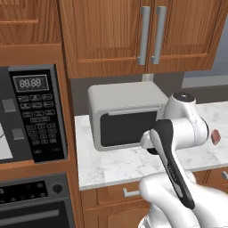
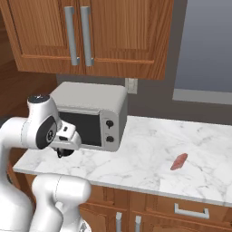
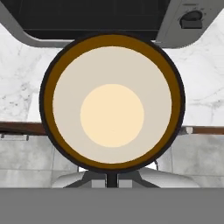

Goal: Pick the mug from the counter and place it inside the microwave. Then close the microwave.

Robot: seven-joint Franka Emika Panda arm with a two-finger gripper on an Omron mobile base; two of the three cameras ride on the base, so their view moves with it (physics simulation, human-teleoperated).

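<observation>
The mug (image 3: 112,103) shows from straight above in the hand view, with a black rim, a brown inner wall and a cream-coloured centre. My gripper (image 2: 65,147) is shut on it. In the right base view the mug (image 2: 60,154) is a small dark lump under the hand, over the front left part of the counter (image 2: 149,149). My own forearm hides most of it in the left base view. The microwave (image 1: 36,115) stands at the far left with its black keypad and display. A strip of its grey interior shows beside the keypad.
A light-grey box oven (image 1: 124,116) with round knobs (image 2: 108,123) stands on the counter just behind the hand. A small red thing (image 2: 179,161) lies on the marble to the right. Wooden cabinets hang above. A black oven (image 1: 31,200) sits below the microwave.
</observation>
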